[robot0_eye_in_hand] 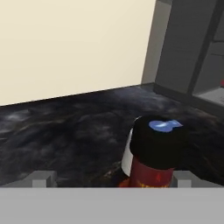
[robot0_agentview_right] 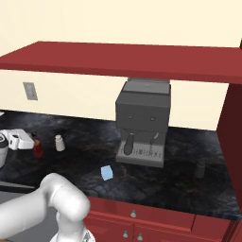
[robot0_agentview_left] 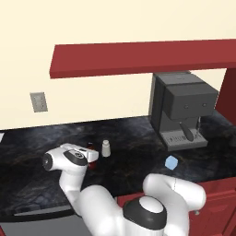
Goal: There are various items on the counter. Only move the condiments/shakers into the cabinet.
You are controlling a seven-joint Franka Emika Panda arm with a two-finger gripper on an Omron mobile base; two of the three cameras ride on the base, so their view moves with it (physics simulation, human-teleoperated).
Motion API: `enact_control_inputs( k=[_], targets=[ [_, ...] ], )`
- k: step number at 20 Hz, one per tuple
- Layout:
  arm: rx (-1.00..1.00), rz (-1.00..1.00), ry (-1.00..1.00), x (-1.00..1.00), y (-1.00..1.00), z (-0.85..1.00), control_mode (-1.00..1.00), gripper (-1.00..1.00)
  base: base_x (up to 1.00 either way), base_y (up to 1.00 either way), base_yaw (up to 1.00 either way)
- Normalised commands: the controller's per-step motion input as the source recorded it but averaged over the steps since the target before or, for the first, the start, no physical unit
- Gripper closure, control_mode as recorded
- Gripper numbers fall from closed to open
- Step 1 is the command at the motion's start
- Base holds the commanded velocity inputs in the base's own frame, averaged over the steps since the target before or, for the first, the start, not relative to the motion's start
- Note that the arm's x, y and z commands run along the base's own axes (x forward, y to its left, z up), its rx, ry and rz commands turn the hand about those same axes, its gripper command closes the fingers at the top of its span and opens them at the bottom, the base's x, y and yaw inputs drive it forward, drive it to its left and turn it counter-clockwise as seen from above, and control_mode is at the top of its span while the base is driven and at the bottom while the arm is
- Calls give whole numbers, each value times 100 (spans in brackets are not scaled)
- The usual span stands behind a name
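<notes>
So the pincer [robot0_eye_in_hand: 111, 178] is spread wide with nothing pinched, sitting low over the black marble-look counter [robot0_agentview_left: 133, 133]. The slim red sauce bottle with black cap [robot0_eye_in_hand: 156, 151] stands right between its fingers, upright. The whitish-grey tapered shaker [robot0_agentview_left: 106, 148] is just beyond it, and the long dark red cabinet [robot0_agentview_left: 138, 57] hangs way above.

The white arm reaches low to the far left; its gripper [robot0_eye_in_hand: 111, 179] is level, jaws spread wide.
</notes>
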Motion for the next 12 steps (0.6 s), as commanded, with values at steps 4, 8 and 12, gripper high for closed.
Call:
enact_control_inputs(
  k=[4, 8, 12],
  targets=[
    [0, 0, 0, 23, -4, -2, -100, -100, 0, 0, 0],
    [0, 0, 0, 20, -4, -1, -100, 100, 0, 0, 0],
    [0, 0, 0, 1, 0, 0, -100, 100, 0, 0, 0]
  ],
)
